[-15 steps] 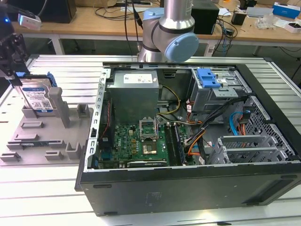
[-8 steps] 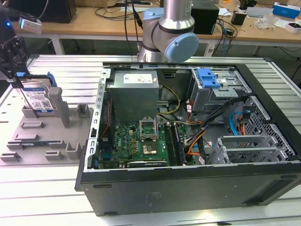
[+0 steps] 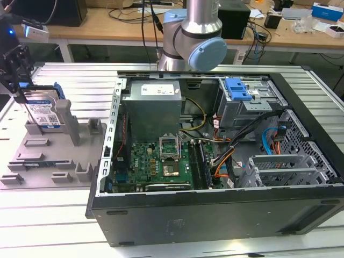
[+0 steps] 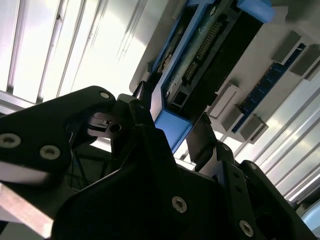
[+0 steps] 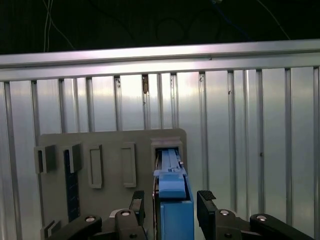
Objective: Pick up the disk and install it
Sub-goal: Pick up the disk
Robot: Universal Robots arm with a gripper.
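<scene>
While the ribbed metal table (image 3: 64, 80) spreads under everything in the exterior view, we see the open computer case (image 3: 215, 220) lying on it towards that view's right, its green board and cables exposed. Behind the case rises the grey robot arm (image 3: 196, 37). On the exterior view's left, just beside the case, lies a grey slotted holder (image 3: 37, 158). The disk (image 3: 44, 112) stands upright on edge in one of its slots, silver with a white-and-blue label and a blue bracket around it. The black gripper (image 3: 19, 80) hangs directly over the disk's upper edge. In the first wrist view we look down past the gripper (image 5: 172, 199) onto the bracket's blue edge, seated in its slot. The jaws stand apart, one on either side of the bracket, with a thin gap showing at each side, so nothing is clamped. Smallest, a blue clip (image 3: 238, 88) sits inside the case.
</scene>
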